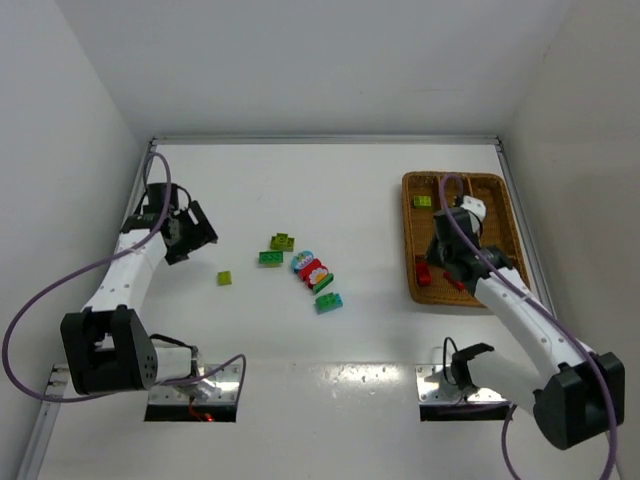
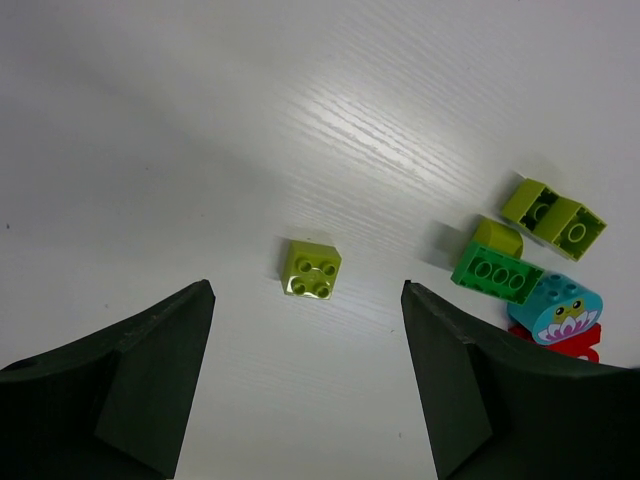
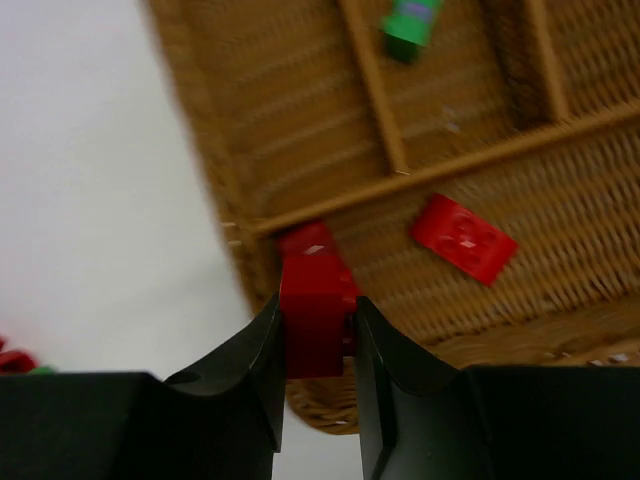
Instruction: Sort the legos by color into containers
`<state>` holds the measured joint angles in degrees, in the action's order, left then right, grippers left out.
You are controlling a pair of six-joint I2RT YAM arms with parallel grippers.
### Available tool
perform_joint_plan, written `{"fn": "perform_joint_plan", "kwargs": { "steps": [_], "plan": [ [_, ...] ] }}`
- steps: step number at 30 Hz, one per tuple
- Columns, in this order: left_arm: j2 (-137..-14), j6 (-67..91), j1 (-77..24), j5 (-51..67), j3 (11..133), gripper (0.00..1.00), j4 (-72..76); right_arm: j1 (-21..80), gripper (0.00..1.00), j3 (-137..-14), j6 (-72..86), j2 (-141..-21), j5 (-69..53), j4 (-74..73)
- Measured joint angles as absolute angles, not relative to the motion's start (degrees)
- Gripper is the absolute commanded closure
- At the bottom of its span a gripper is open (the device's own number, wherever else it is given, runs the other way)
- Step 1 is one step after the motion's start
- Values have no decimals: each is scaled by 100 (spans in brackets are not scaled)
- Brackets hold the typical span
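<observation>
Right wrist: one red brick (image 3: 314, 290) is clamped in the right gripper (image 3: 317, 318), over the tray (image 3: 290, 130); left gripper (image 2: 305, 288) is spread wide.

Top edge crops the green brick (image 3: 410, 25), and the wicker tray (image 3: 470, 120) looks blurred

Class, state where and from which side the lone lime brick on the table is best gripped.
Grip the lime brick by two opposite flat side walls, coming straight down from above: it sits studs-up, flat on the table, clear of other bricks.
</observation>
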<state>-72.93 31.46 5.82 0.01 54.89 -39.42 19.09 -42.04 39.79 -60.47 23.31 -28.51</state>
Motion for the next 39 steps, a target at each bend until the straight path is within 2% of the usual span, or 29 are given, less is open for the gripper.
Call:
{"fn": "perform_joint_plan", "kwargs": {
  "steps": [7, 9, 10, 11, 13, 14, 17, 20, 24, 29, 35, 39],
  "plan": [
    [-7378, 3129, 351, 14, 5489, 18, -3885, 346, 77, -3645, 4143, -5959, 1959, -3074],
    [-7411, 3127, 301, 8, 5489, 18, -3883, 8, 65, -3573, 4139, -6060, 1719, -2932],
    [-7422, 3124, 290, 10, 5489, 18, -3883, -86, 54, -3562, 4132, -6139, 1643, -2873],
    [-7426, 3114, 268, 10, 5489, 17, -3883, -154, 34, -3562, 4123, -6252, 1570, -2810],
    [-7426, 3109, 252, -3, 5489, 15, -3876, -176, 23, -3570, 4056, -6486, 1470, -2724],
    [-7426, 3105, 246, -12, 5489, 15, -3870, -167, 20, -3583, 4018, -6606, 1431, -2716],
    [-7426, 3089, 215, -58, 5489, 14, -3863, -47, 19, -3662, 3933, -6759, 1389, -2757],
    [-7426, 3094, 152, -200, 5489, 14, -3872, 193, 25, -3835, 3874, -6604, 1415, -2834],
    [-7426, 3140, -43, -600, 5474, 13, -3907, 1063, 26, -4263, 3835, -6265, 1516, -2877],
    [-7443, 3406, -349, -1017, 5094, 11, -3920, 2163, 26, -4923, 3839, -6420, 1673, -2812],
    [-7896, 3758, -506, -1208, 4801, 11, -3693, 2331, 26, -5030, 3844, -6694, 1813, -2790],
    [-8359, 3981, -523, -1109, 4558, 16, -3411, 2329, 26, -5030, 3846, -6689, 1938, -2797]
  ]
}}
